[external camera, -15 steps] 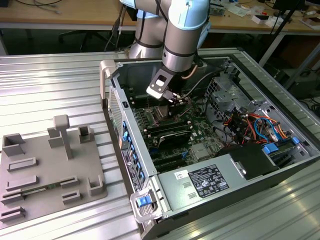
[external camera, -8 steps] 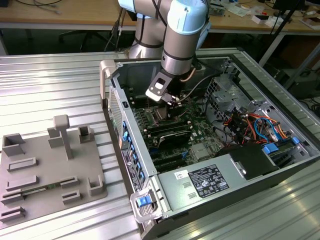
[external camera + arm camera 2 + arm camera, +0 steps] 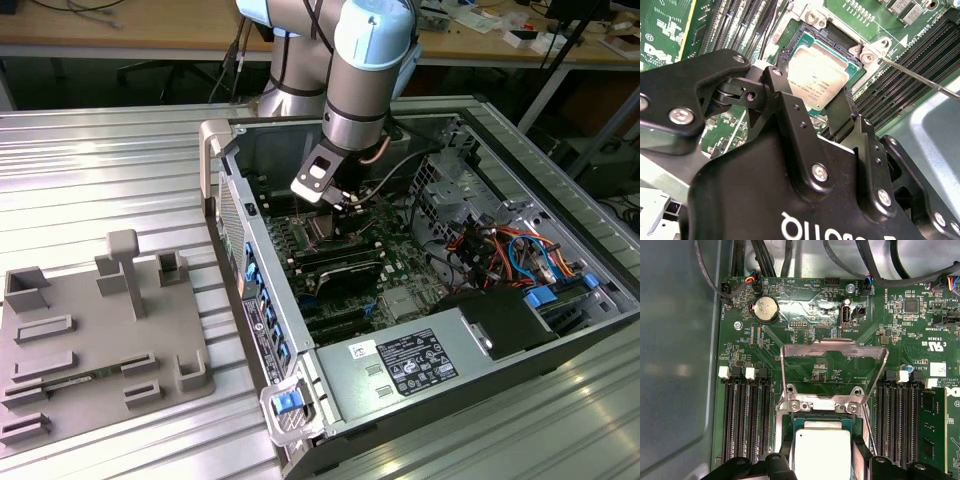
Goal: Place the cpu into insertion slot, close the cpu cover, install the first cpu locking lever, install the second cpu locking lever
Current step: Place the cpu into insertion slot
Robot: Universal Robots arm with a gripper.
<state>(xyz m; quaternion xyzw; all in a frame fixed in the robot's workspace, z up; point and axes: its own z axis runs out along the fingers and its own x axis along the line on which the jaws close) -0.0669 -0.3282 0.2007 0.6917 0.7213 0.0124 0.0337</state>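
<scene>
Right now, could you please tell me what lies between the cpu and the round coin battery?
The raised cpu cover, in the first wrist view.

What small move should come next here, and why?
Probably ease the cpu straight down until it lies flat in the insertion slot. The fingers clamp its two edges right over the slot, the cpu cover stands raised clear, and whether the chip is fully seated cannot be told.

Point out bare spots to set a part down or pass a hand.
Free: ribbed table beyond the grey fixture tray, and beside the computer case on the exterior view's right. Crowded: the gripper at the cpu, raised cpu cover, memory slots, cables.
</scene>
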